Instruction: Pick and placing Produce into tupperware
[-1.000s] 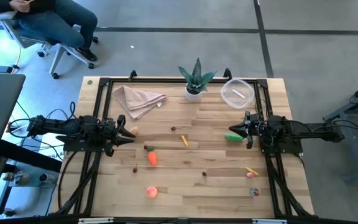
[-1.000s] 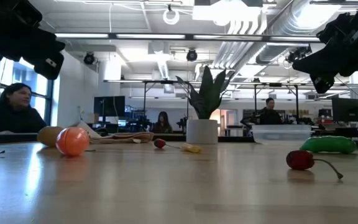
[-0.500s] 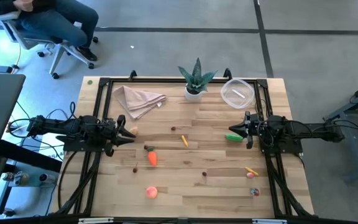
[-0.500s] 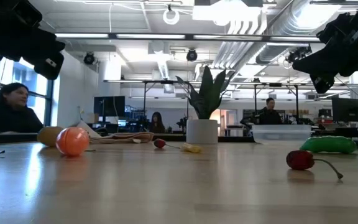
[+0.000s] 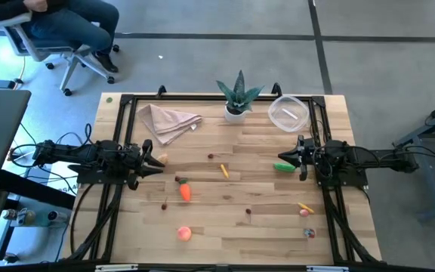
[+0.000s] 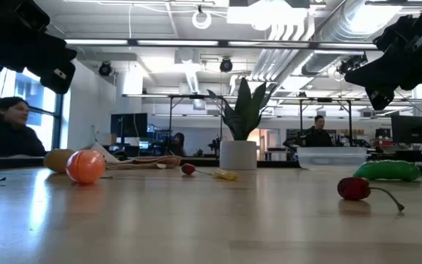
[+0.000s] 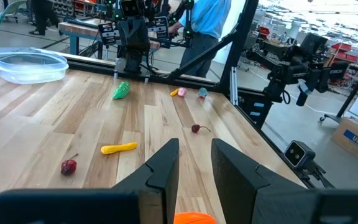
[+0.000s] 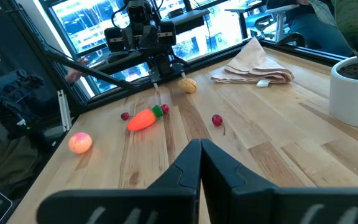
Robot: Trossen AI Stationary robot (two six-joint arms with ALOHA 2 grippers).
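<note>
The produce lies scattered on the wooden table: an orange carrot [image 5: 185, 191], a pink-orange peach [image 5: 183, 233], a green pod [image 5: 283, 167], yellow strips [image 5: 224, 171] and small red pieces [image 5: 211, 156]. The clear tupperware [image 5: 288, 113] rests flat at the far right. My left gripper [image 5: 157, 162] hovers level at the table's left side, slightly open, with nothing between its fingers [image 7: 194, 144]. My right gripper [image 5: 282, 156] hovers level at the right side, shut and empty [image 8: 201, 144], just beside the green pod.
A folded beige cloth [image 5: 168, 121] lies at the far left. A spiky green plant in a white pot [image 5: 238, 97] stands at the far middle. A black frame [image 5: 202, 97] runs round the table. A person sits on a chair [image 5: 66, 30] beyond the far left corner.
</note>
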